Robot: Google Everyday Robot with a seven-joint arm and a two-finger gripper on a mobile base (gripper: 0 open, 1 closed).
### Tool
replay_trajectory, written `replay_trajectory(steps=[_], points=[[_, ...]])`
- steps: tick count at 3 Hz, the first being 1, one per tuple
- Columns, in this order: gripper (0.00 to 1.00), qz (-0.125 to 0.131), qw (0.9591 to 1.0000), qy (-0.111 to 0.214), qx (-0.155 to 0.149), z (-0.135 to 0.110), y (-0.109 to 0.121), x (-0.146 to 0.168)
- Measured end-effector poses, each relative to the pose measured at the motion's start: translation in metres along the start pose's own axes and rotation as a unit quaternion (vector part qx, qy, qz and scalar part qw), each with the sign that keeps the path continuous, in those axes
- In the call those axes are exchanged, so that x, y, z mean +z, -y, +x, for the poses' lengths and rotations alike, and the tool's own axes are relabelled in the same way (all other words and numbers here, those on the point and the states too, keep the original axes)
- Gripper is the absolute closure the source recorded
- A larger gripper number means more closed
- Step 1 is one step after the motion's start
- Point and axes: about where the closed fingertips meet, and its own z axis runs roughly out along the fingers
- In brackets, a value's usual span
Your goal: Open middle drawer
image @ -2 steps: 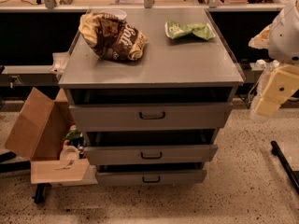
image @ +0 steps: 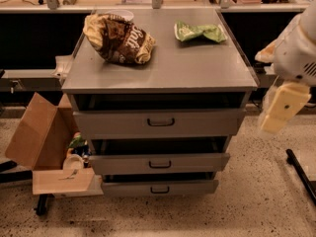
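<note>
The grey cabinet (image: 163, 75) has three drawers stacked in its front. The middle drawer (image: 123, 164) is a wide shallow grey panel with a small dark loop handle (image: 160, 165) at its centre. A dark gap shows above its front. My gripper (image: 279, 108) hangs from the white arm (image: 298, 48) at the right edge, beside the cabinet's right side at about the top drawer's height. It is well apart from the middle drawer and its handle, and holds nothing that I can see.
A taller top drawer (image: 113, 124) and a narrower bottom drawer (image: 128, 188) flank the middle one. A brown snack bag (image: 118, 38) and a green bag (image: 200, 32) lie on the cabinet top. An open cardboard box (image: 42, 142) stands at the left. A dark bar (image: 302, 174) lies on the floor at the right.
My gripper has shifted slightly down and to the left, a little nearer the cabinet's right side. The drawers have not moved.
</note>
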Motion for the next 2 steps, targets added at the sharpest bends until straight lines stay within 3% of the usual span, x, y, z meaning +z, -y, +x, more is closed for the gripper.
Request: replay_trajectory(steps=[2], points=[[0.0, -0.046, 0.9967, 0.009, -0.066, -0.026, -0.059, 0.12]])
